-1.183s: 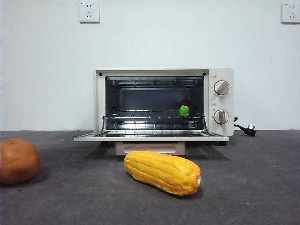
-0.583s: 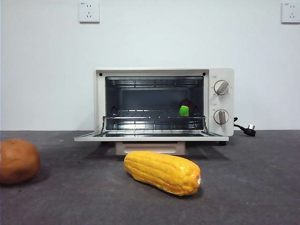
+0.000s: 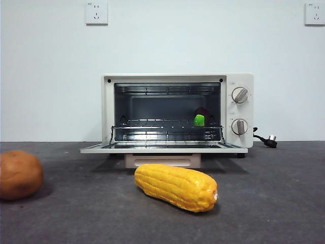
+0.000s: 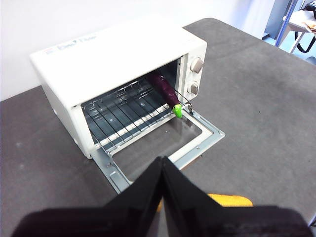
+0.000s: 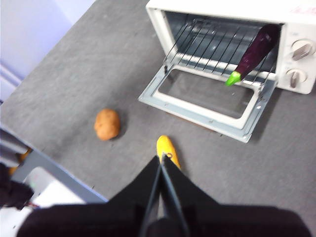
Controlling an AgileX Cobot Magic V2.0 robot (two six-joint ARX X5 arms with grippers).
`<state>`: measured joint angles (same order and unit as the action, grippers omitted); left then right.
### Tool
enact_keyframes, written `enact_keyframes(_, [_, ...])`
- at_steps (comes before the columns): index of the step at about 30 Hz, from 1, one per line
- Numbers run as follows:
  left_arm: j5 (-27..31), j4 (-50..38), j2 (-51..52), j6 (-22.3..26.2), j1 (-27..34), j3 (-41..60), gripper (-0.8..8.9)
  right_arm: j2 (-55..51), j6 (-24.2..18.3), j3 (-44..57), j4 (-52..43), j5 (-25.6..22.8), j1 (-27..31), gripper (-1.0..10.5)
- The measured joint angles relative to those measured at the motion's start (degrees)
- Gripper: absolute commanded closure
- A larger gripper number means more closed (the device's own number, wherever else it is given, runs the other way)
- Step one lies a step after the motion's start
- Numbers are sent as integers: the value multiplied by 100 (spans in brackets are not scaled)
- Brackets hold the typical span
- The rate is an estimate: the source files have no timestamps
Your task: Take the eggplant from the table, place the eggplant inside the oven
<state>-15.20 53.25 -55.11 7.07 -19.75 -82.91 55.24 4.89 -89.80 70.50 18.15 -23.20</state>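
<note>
Even, soft light is falling from overhead in the front view, and the white wall is showing bright without glare. The corn (image 3: 175, 186) and the potato (image 3: 19, 174) are casting faint, short shadows on the desk (image 3: 274, 203). The oven (image 3: 176, 114) cavity is staying dim, its wire rack (image 3: 167, 123) catching small glints. Both wrist views are looking softer: the black fingers (image 4: 148, 190) are blurring close to the lens, the right wrist view is appearing slightly smeared throughout, and the oven's top (image 4: 118, 49) is washing out nearly white.
</note>
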Motion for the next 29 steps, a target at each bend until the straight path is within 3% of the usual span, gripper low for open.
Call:
enact_keyframes(11, [-92,-483,-1202,136,503,0,819,-435,-131,0,487,28,-4,958])
enact_keyframes(18, [-1263,-973,-2234,81,1423,0,820,-846,-149,0,693,26,-4,959])
enact_keyframes(29, [-2048,-1126,-3947,63,1928,0,819,-1193,-79,0,695,26,-4,959])
